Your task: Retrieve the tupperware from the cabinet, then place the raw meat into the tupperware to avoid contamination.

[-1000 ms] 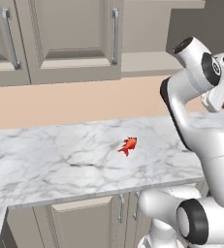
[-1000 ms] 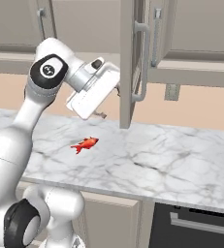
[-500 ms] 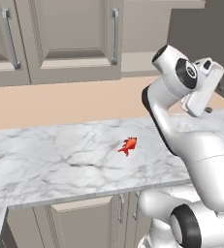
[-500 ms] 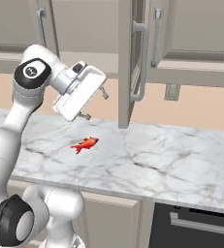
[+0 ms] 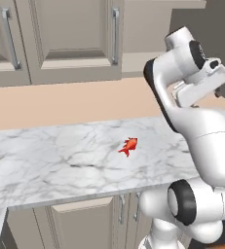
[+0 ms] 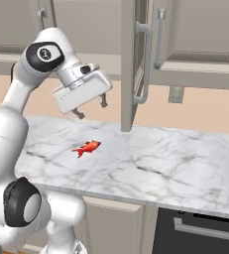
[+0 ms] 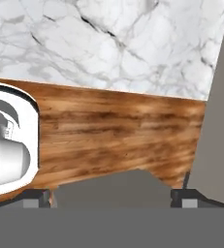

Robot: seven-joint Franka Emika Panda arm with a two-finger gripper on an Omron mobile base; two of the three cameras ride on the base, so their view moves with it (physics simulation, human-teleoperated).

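Observation:
The raw meat [image 5: 129,145] [image 6: 87,147], a small red-orange fish shape, lies on the marble counter [image 6: 175,168]. My gripper [image 6: 91,109] hangs open and empty above the counter, up and slightly right of the meat. It is a short way left of the cabinet's open door [image 6: 128,64], which stands edge-on with its bar handle [image 6: 145,64]. In the hand view the gripper [image 7: 111,196] has its fingertips [image 7: 36,196] spread wide over wooden floor, with marble above them. The tupperware is hidden from view.
Closed wall cabinet doors [image 5: 70,34] run along the back wall. A dark oven front [image 6: 200,233] sits under the counter at the right. Base cabinet doors [image 5: 84,223] are below the counter edge. A wall outlet [image 6: 175,94] is behind the open door.
The hand has drawn back a little to the left of the open door and turned at the wrist. The meat has stayed where it was.

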